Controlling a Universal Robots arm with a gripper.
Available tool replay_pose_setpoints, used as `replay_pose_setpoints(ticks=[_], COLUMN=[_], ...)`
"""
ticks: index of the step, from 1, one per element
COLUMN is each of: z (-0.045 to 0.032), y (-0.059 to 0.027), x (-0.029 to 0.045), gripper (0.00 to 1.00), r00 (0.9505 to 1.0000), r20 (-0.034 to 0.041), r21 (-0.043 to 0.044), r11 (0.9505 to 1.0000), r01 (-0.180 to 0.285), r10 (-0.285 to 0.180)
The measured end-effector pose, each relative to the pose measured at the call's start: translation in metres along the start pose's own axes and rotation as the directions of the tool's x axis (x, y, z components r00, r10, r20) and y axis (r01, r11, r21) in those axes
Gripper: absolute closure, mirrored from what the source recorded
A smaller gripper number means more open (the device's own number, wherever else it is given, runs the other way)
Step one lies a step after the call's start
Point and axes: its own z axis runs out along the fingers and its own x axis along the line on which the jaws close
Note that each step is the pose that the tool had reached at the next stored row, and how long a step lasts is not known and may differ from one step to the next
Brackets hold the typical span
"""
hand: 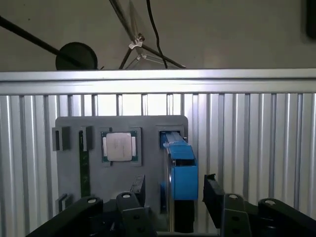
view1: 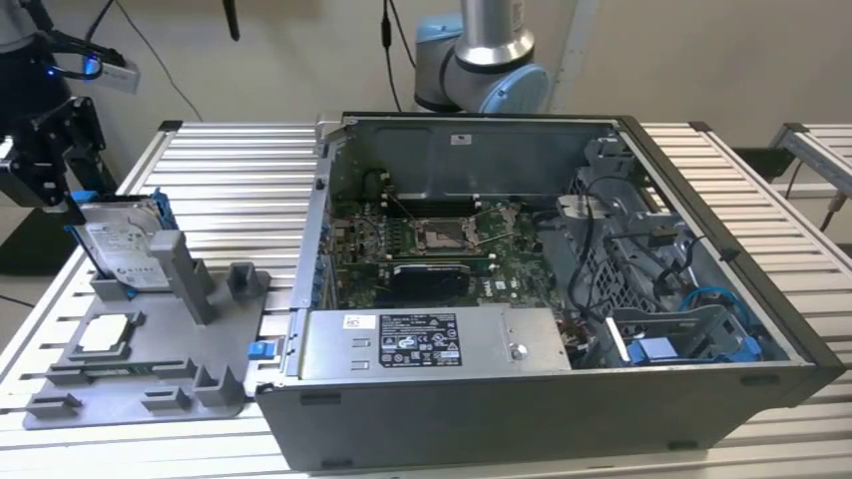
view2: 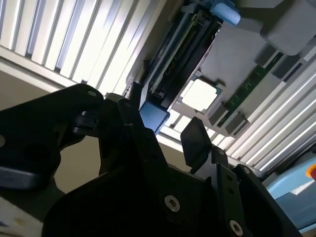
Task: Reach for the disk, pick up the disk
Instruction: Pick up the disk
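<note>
Operator: Disk (view1: 124,247) location?
Engineer: On edge in a slot of the grey fixture (view1: 180,359), at the exterior view's left of the open computer case (view1: 533,399), with its label face showing and the blue bracket round its rim. The small square chip (view1: 110,334) lies flat in its own pocket nearby.
Operator: And the gripper (hand: 174,190)?
Engineer: Just over the disk's upper edge. In the first wrist view its fingers (hand: 212,190) stand apart, one to each side of the blue-edged top, with a gap on both sides. Nothing is clamped.
Operator: How is the disk likely to handle?
Engineer: Probably as a stiff, dense slab, heavy for its size, with smooth faces that could slip under a weak pinch. The plastic bracket looks softer and may flex. Drives dislike knocks, so scraping the slot walls is the risk.
Operator: Best hold?
Engineer: Across the two flat faces, near the middle of the exposed top, so the weight hangs straight below the grip and the disk does not tilt.
</note>
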Motion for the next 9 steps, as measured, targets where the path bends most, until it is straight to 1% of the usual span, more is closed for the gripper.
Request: replay_pose_setpoints(ticks=[9], z=[0.0162], y=[0.0000], x=[-0.0005], gripper=[0.00], r00=[1.0000], r20=[0.0016], r21=[0.0012], r11=[1.0000], r01=[0.003], r10=[-0.003])
